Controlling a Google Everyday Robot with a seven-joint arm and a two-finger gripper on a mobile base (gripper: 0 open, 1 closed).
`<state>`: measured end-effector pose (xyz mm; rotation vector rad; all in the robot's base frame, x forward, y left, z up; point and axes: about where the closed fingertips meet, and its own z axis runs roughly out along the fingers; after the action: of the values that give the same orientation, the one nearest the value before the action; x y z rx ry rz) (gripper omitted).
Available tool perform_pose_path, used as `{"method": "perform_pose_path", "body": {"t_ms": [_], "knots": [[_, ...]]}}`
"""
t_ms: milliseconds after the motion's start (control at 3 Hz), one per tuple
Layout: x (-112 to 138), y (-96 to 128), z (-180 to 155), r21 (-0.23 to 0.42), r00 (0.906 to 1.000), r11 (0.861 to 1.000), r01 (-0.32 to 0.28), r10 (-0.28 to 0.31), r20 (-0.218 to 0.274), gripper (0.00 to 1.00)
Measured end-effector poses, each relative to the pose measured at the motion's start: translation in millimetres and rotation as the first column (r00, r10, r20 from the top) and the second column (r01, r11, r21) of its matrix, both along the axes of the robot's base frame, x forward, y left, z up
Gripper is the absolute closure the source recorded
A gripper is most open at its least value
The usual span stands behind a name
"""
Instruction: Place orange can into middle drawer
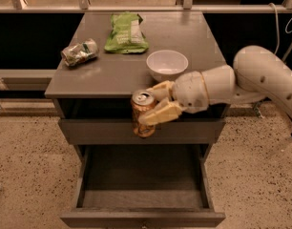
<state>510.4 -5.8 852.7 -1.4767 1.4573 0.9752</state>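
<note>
While arm [265,75] stretches level, gripper [149,104] fingers [163,113] clamp orange can [140,103] above middle drawer [141,217].

1. orange can [143,113]: upright, silver top up, centre frame, clamped in gripper [154,104], held in the air
2. middle drawer [142,185]: grey, pulled open, bottom centre, directly below can

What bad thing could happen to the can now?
The gripper holds the orange can in front of the cabinet, above the open middle drawer. Dropped from there, it might bounce or tip over. Moving down, it could also bump the closed upper drawer front behind it.
</note>
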Motion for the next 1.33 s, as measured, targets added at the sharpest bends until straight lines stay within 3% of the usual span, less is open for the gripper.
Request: {"method": "perform_pose_path", "body": {"t_ms": [333, 667, 1000, 1333], "knots": [[-43, -74, -69, -0.128, 0.9844, 0.976, 0.175, -0.176, 0.004, 1.00], [-46, -70, -69, -0.124, 0.9865, 0.979, 0.162, -0.164, -0.007, 1.00], [-38, -60, -69, -0.076, 0.9792, 0.979, 0.191, -0.185, 0.083, 1.00], [-23, -63, -101, 0.070, 0.9461, 0.965, 0.255, -0.263, 0.188, 1.00]]}}
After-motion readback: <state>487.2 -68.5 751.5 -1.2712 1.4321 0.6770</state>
